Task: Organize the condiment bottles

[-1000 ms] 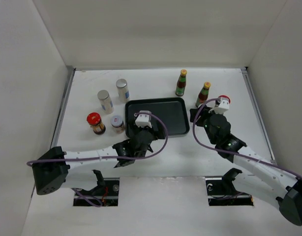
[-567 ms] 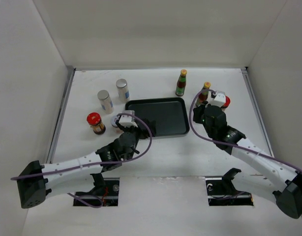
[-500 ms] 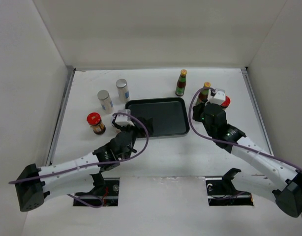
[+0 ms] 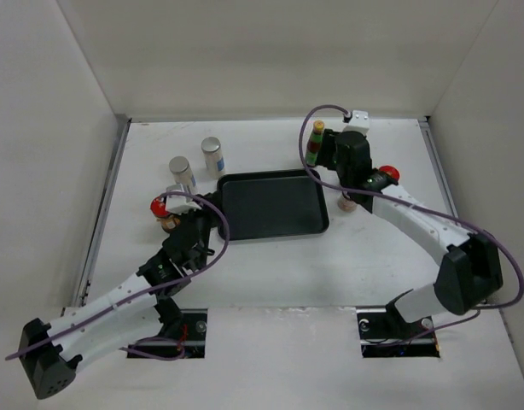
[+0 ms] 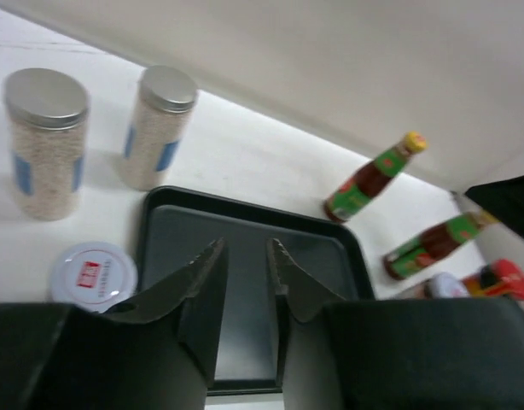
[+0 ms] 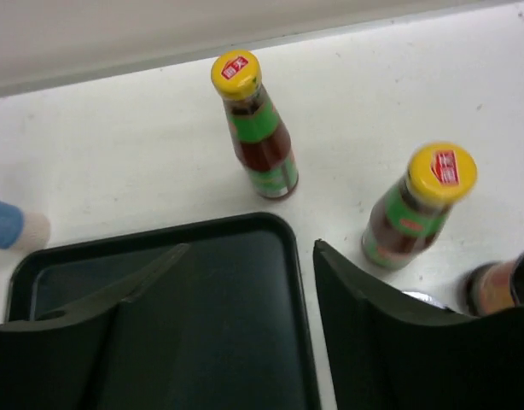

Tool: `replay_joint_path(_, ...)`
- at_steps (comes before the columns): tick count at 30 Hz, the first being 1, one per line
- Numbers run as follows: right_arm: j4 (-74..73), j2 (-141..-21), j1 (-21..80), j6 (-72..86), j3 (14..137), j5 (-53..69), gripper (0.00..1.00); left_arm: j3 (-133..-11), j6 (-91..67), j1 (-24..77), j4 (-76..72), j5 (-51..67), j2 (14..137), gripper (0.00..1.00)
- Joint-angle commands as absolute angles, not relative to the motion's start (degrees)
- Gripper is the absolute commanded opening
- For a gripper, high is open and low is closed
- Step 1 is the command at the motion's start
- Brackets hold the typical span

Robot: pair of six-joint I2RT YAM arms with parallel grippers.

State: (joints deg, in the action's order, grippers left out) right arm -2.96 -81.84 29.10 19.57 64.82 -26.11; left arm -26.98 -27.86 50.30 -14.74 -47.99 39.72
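As viewed from the left wrist, the left fingers [image 5: 209, 275] stand slightly parted and empty. One upright short jar [image 5: 93, 272] sits on the surface [image 5: 245, 154] just left of them. Two shakers [image 5: 44, 141] stand beyond it, and the tray [image 5: 253, 224] lies ahead.

From the right wrist, the right fingers [image 6: 334, 272] gape wide and hold nothing. Two upright sauce bottles [image 6: 260, 132] stand ahead, one of them ahead-right.

From above, two red-capped jars [image 4: 388, 175] show. The right arm is nearer the sauce bottles, the left arm nearer the shakers.

free: tray [image 4: 270, 205] floor | blocked: sauce bottles [image 6: 262, 137] beside far-right corner
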Motion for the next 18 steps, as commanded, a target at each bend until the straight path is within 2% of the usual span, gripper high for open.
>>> replay_joint_path(1,2.46,-85.94,26.86,13.98,71.44,-22.16,0.69,-29.35,-28.03,47.60,-11.87,-50.62,39.20,0.20)
replay_joint_path(4,1.32,-93.05,24.31,13.62,78.29,-17.24,0.76,-28.66,-29.26,43.30,-13.26,-53.34,39.02,0.21)
replay_joint_path(8,2.46,-99.04,23.07,13.36,83.66,-16.52,0.77,-24.71,-32.86,37.75,-16.61,-50.81,37.71,0.30)
replay_joint_path(14,0.71,-107.57,21.84,12.66,93.24,-15.03,0.71,-22.06,-35.15,34.67,-17.23,-44.39,34.37,0.40)
replay_joint_path(18,0.44,-110.21,21.75,11.78,94.83,-15.73,0.69,-20.57,-36.38,33.44,-18.28,-42.19,34.10,0.45)
